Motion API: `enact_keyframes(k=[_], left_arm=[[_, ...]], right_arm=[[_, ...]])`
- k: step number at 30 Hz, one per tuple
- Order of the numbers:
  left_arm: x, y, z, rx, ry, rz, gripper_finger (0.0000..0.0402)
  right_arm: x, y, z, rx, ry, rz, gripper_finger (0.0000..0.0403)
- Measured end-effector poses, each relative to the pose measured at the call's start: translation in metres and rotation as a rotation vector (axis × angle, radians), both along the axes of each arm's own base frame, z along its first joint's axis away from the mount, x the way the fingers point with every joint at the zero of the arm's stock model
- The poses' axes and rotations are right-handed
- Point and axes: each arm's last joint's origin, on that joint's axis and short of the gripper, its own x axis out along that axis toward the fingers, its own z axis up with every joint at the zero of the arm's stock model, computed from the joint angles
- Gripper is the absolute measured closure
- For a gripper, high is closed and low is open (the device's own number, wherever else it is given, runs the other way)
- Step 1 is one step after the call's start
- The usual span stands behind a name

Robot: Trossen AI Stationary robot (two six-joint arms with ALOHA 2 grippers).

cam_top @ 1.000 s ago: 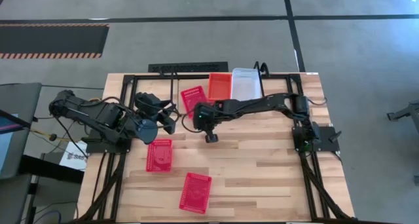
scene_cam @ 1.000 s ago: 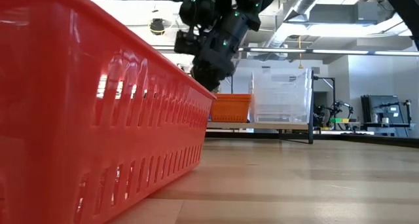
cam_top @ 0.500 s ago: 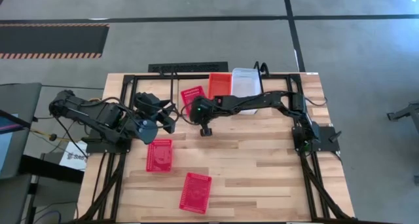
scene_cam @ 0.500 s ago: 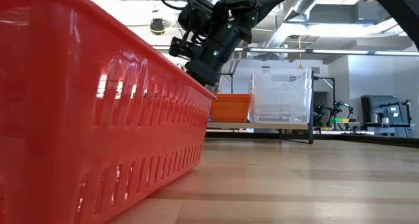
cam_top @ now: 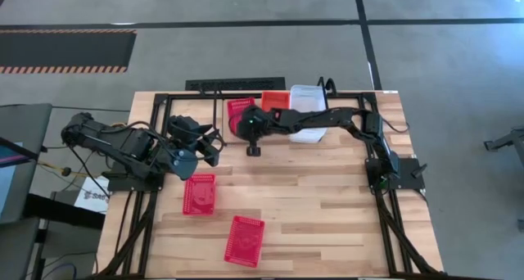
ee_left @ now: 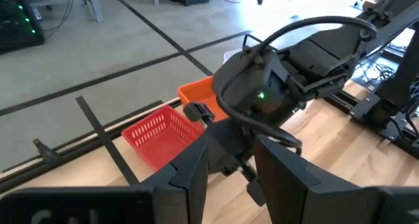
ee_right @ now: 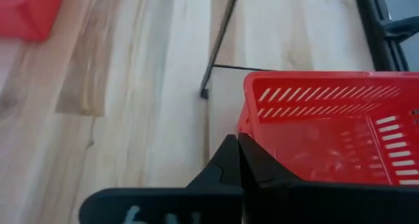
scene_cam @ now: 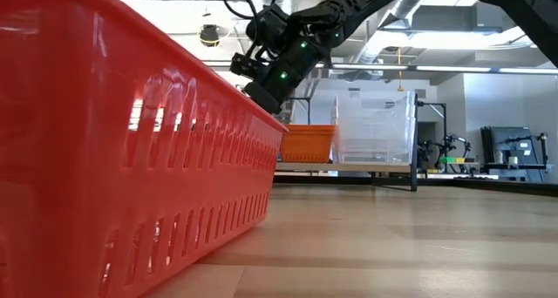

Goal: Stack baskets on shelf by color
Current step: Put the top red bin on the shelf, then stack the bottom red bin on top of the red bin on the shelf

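A red basket (cam_top: 236, 110) stands at the left end of the shelf (cam_top: 327, 85), next to an orange basket (cam_top: 274, 100) and a clear basket (cam_top: 307, 100). My right gripper (ee_right: 237, 155) is shut and reaches in from the table's right, slanting down, with its tips at the red basket's (ee_right: 327, 129) wall. The arm hides the basket's right part in the high view. My left gripper (ee_left: 232, 175) hangs open above the table's left side, pointing at the red basket (ee_left: 163, 135), with nothing between its fingers. My right gripper lays its shut fingers (ee_right: 229, 160) against the red basket's side wall close to a bottom corner (ee_right: 252, 135). It comes slanting down from the table's right. The basket stands upright on its bottom.
Two more red baskets lie on the near half of the table (cam_top: 199, 192), (cam_top: 246, 240); the nearer one fills the left of the low view (scene_cam: 131, 159). The shelf's thin black rods (ee_right: 222, 27) run beside the pushed basket. Bare wood (cam_top: 327, 214) lies at the near right.
My right gripper, shut throughout, has swung toward the table's far edge and slightly left. The red basket in front of it has slid toward the far edge, up beside the orange basket.
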Motion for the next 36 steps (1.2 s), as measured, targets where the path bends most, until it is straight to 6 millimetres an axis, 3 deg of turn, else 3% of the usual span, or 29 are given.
enact_keyframes(k=[6, 11, 17, 24, 30, 36], left_arm=[[0.0, 0.0, -0.001, 0.001, 0.001, 0.0, 0.029], [0.0, 0.0, -0.002, 0.003, 0.007, 0.0, 0.029], [-0.001, 0.0, -0.003, 0.009, 0.031, -0.002, 0.029], [-0.002, 0.0, -0.006, -0.022, 0.064, -0.033, 0.029], [-0.002, -0.001, -0.007, -0.069, 0.076, -0.068, 0.029], [-0.001, -0.003, -0.008, -0.097, 0.135, -0.15, 0.029]], right_arm=[[0.003, 0.003, 0.013, 0.024, -0.048, -0.023, 0.0403], [0.011, 0.021, 0.042, 0.029, -0.044, 0.021, 0.0403], [-0.005, 0.055, 0.074, 0.089, 0.247, 0.07, 0.0403], [-0.045, 0.088, 0.085, 0.208, 0.627, -0.028, 0.0403], [-0.061, 0.135, 0.091, 0.204, 0.732, -0.076, 0.0403], [-0.079, 0.201, 0.105, 0.212, 0.686, -0.143, 0.0403]])
